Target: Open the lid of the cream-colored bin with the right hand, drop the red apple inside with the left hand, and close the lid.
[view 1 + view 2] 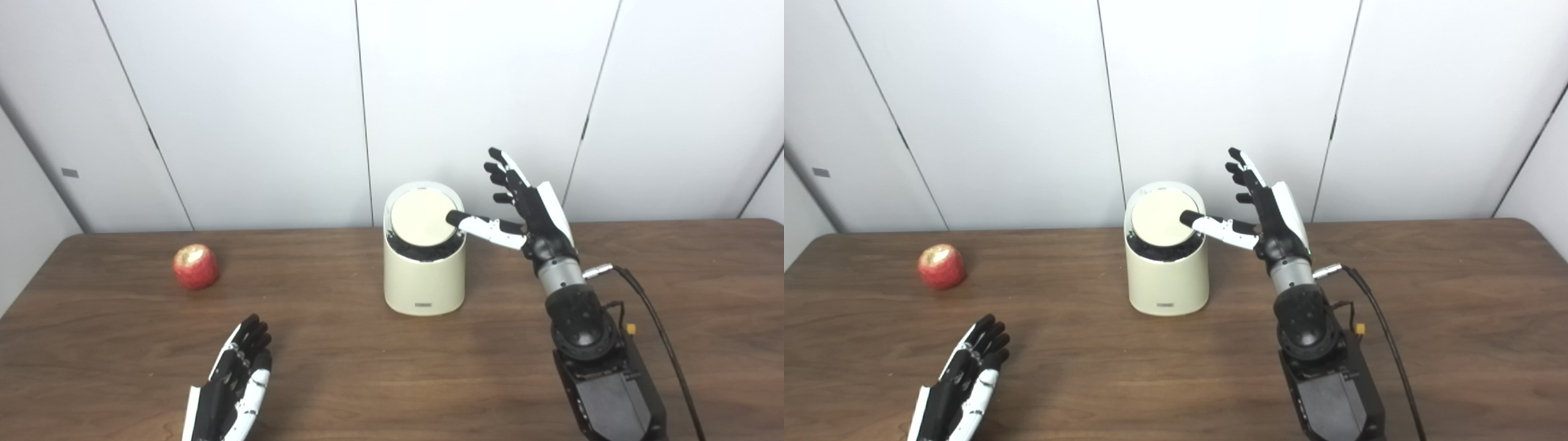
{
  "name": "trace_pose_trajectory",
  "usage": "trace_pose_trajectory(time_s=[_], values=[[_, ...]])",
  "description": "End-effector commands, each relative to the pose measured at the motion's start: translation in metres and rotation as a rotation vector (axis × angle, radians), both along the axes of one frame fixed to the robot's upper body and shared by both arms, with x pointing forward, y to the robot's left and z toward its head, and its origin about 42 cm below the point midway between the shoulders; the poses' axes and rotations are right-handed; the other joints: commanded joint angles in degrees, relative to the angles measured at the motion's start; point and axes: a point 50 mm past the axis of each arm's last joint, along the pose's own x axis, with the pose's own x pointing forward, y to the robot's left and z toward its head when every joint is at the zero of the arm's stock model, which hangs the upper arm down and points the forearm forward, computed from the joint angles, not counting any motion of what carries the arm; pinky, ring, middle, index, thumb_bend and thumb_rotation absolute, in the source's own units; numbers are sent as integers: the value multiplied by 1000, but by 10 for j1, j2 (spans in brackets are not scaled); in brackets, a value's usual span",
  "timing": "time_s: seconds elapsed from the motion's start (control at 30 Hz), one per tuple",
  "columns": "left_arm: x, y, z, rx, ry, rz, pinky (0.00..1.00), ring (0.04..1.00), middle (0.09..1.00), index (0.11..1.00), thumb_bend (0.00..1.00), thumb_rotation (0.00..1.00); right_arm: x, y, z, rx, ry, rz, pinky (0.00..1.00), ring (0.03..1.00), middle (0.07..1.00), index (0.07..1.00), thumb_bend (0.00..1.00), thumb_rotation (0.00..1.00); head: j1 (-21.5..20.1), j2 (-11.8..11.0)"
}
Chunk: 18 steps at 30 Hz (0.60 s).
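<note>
I find the bin point(424, 269) upright at mid-bench, its round lid point(421, 217) tilted, a dark gap showing along its near edge. The right robot hand point(530, 211) stands just right of it, spread wide and holding nothing, thumb tip hovering above the lid's right edge. I judge the lid a light, stiff, smooth pivoting disc; a push at the rim should swing it, though the thumb may slip and the light bin could slide. The apple point(195, 266) sits far left on the bench point(392, 380), well apart from the bin; firm, round, waxy, prone to roll, best gripped around its middle. The left robot hand point(236, 383) rests near-left, fingers extended, empty.
</note>
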Motion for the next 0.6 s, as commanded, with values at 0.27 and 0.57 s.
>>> trace_pose_trajectory(time_s=[0.27, 0.57], values=[[-23, -10, -21, -26, 66, 7, 891, 882, 884, 913, 408, 479, 35, 26, 39, -91, -119, 28, 695, 844, 908, 937, 901, 368, 6, 4], [-23, -14, -20, -27, 66, -3, 892, 880, 882, 917, 411, 496, 46, 32, 40, -215, -148, 45, 779, 885, 908, 940, 929, 338, 11, 8]])
